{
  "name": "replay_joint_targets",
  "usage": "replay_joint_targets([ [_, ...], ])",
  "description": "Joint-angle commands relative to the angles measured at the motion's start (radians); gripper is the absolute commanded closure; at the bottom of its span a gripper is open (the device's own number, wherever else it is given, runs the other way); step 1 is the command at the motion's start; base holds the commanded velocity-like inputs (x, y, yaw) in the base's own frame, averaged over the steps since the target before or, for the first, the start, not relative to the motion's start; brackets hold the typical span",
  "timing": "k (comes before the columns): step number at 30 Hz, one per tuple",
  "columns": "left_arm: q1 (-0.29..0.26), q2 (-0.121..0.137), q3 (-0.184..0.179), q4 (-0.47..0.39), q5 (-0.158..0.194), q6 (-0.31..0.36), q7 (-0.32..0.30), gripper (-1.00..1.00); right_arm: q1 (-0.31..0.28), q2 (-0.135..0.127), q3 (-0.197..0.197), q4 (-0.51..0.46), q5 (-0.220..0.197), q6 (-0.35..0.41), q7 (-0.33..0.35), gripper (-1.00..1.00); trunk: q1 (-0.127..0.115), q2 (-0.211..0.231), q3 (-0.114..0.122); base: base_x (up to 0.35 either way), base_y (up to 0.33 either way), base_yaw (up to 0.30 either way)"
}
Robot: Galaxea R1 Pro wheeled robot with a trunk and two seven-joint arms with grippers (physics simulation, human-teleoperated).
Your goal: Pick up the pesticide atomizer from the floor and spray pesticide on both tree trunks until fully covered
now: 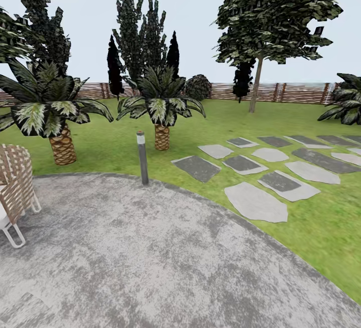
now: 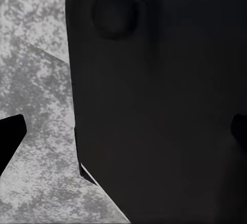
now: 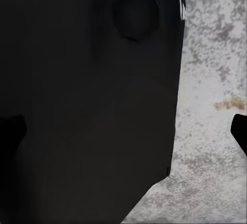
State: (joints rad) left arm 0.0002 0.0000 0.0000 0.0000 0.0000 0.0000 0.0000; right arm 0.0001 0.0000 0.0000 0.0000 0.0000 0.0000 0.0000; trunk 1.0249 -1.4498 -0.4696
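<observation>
Grey mottled paving [image 1: 150, 258], curved at its outer edge, fills the foreground of the head view; green lawn [image 1: 311, 227] of the garden lies beyond it.

- Lamp post [image 1: 142, 157]: thin, grey, upright at the paving's edge.
- Woven chair [image 1: 15, 187]: tan lattice on a white frame, at the left margin, partly cut off.
- Palms: 2, short, with scaly brown trunks; one [image 1: 50, 112] near the chair, one [image 1: 161, 107] behind the lamp post.
- Stepping stones [image 1: 255, 201]: flat slabs in light and dark grey, laid across the lawn to the right.
- Tree [image 1: 273, 14]: tall, blocky mottled-green crown; its tree trunk [image 1: 256, 87] is bare, thin-looking at this range and slightly leaning, standing far off near the fence.
- Wooden fence [image 1: 296, 93]: brown horizontal slats along the far boundary.
- Cypresses [image 1: 115, 69]: narrow, near-black, by the fence.
- Left wrist view: a dark robot body panel [image 2: 159, 106] over grey paving; whether the left gripper is open or closed cannot be told.
- Right wrist view: a similar dark panel [image 3: 87, 100] over paving; the right gripper's state likewise cannot be told.
</observation>
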Motion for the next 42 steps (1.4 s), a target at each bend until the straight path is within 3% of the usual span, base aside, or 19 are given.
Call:
replay_joint_targets([
  [1,0.006,-0.006,-0.006,0.006,-0.006,0.006,-0.005,-1.00,-0.006,0.006,0.001,-0.006,-0.006,0.006,0.002,-1.00,0.000,0.000,0.000,0.000,0.000,0.000],
  [5,0.029,-0.018,-0.016,0.029,-0.011,0.026,-0.006,-1.00,-0.029,0.016,0.000,-0.020,-0.008,0.028,0.004,-1.00,0.000,0.000,0.000,0.000,0.000,0.000],
  [9,0.051,-0.019,0.002,0.032,0.007,0.048,-0.010,-1.00,-0.052,0.021,-0.002,-0.038,-0.009,0.051,0.005,-1.00,0.000,0.000,0.000,0.000,0.000,0.000],
  [14,0.049,-0.019,0.030,0.025,0.035,0.068,-0.011,-1.00,-0.076,0.023,-0.004,-0.062,-0.009,0.063,0.005,-1.00,0.000,0.000,0.000,0.000,0.000,0.000],
  [21,0.040,-0.017,0.029,0.021,0.064,0.071,-0.008,-1.00,-0.077,0.017,-0.005,-0.072,-0.009,0.062,0.005,-1.00,0.000,0.000,0.000,0.000,0.000,0.000],
  [28,0.038,-0.018,0.029,-0.008,0.064,0.069,-0.007,-1.00,-0.077,0.014,-0.004,-0.076,-0.008,0.060,0.005,-1.00,0.000,0.000,0.000,0.000,0.000,0.000],
  [34,0.037,-0.009,0.029,-0.079,0.063,0.068,-0.001,-1.00,-0.077,-0.002,-0.005,-0.103,-0.009,0.028,0.006,-1.00,0.000,0.000,0.000,0.000,0.000,0.000],
  [38,0.030,0.009,0.029,-0.262,0.061,0.067,0.008,-1.00,-0.077,-0.009,-0.005,-0.203,-0.009,0.012,0.005,-1.00,0.000,0.000,0.000,0.000,0.000,0.000],
  [42,-0.007,0.021,0.029,-0.343,0.060,0.065,0.009,-1.00,-0.077,-0.016,-0.005,-0.310,-0.007,0.011,0.004,-1.00,0.000,0.000,0.000,0.000,0.000,0.000],
])
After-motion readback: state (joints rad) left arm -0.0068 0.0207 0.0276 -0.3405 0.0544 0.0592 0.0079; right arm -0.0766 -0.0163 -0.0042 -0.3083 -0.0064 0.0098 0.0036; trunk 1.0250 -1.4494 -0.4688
